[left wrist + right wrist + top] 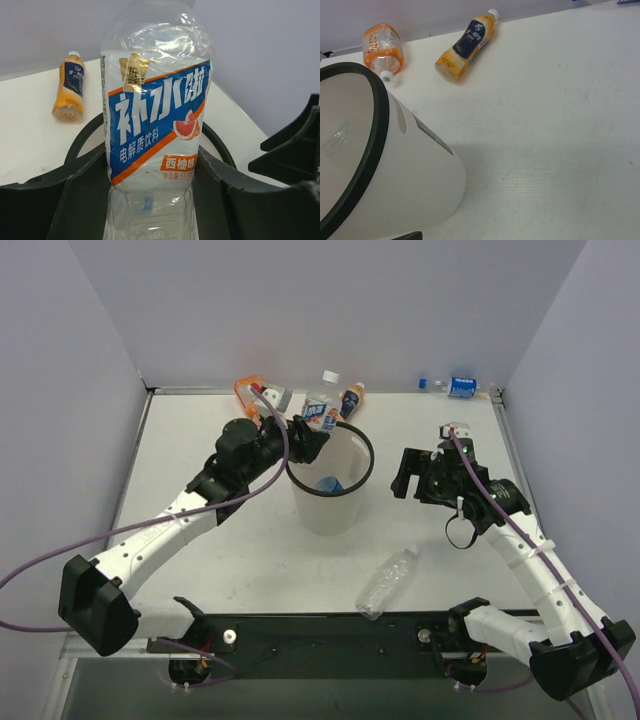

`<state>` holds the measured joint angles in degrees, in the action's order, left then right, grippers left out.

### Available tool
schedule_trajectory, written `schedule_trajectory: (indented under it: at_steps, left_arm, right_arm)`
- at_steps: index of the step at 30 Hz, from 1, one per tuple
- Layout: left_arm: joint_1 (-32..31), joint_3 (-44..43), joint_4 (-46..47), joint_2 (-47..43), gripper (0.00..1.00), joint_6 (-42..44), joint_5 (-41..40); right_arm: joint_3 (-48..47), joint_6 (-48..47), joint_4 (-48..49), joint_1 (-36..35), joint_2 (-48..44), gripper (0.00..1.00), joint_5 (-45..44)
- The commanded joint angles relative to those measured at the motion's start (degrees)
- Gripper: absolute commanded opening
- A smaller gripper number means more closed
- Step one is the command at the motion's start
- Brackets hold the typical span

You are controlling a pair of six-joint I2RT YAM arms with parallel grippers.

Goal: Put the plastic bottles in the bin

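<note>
Clear blue-labelled plastic bottle (155, 120) clamped in our left gripper (150, 170); next we should release over the round white bin (84, 141) just beneath.

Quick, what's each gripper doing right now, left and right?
Left gripper: closed on the blue-labelled clear bottle.
Right gripper: looks open, holding nothing.
</note>
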<state>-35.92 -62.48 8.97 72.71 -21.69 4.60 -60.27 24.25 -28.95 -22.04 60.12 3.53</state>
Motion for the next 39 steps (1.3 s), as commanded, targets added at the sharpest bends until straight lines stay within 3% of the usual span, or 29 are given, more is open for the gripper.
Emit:
schedule_trajectory:
  at_steps: [1,4,7,8,9,18,27,31,34,39]
  left_arm:
    - [-2.5,-2.1,2.9,3.5,0.42,7.3,-1.3]
    - [-2.8,-2.6,1.6,4.4,0.49,7.8,-2.4]
    - [-2.8,-2.7,0.7,4.0,0.73,7.5,-2.7]
    - [-2.8,-3.3,0.2,3.9,0.93,7.5,-2.6]
    - [-2.8,-4.0,-0.4,3.8,0.97,7.3,-2.8]
    - [-2.8,-6.7,-8.8,-0.5,0.97,5.7,-4.2]
    - [-0.5,-5.1,-18.6,-9.3,0.97,0.3,-22.5]
    - [7.0,-4.6,-22.7,-10.1,0.98,-4.7,-11.0]
    - [8.2,-5.5,-24.4,-9.8,0.97,-5.8,-8.2]
    - [8.2,-7.0,-27.8,-9.7,0.97,-6.0,-9.1]
  right_arm:
    - [0.9,0.5,-0.6,0.4,-1.4,0.86,-0.5]
    - [0.9,0.5,-0.7,0.5,-1.6,0.86,-0.6]
    - [1.2,0.5,-0.6,0.6,-1.6,0.86,-0.8]
    - [1.4,0.5,-0.6,0.6,-1.5,0.86,-0.8]
    - [1.5,0.5,-0.7,0.6,-1.5,0.86,-0.8]
    - [4.4,0.3,-0.8,0.9,-3.1,0.86,0.3]
    - [8.2,3.2,-5.3,0.5,-4.2,0.86,1.7]
    - [8.2,4.0,-6.8,-1.2,-3.5,0.86,1.0]
    - [4.4,2.8,-6.8,-2.1,-4.2,0.83,-0.9]
    - [-16.3,-1.7,-12.4,-2.7,2.8,0.77,-3.3]
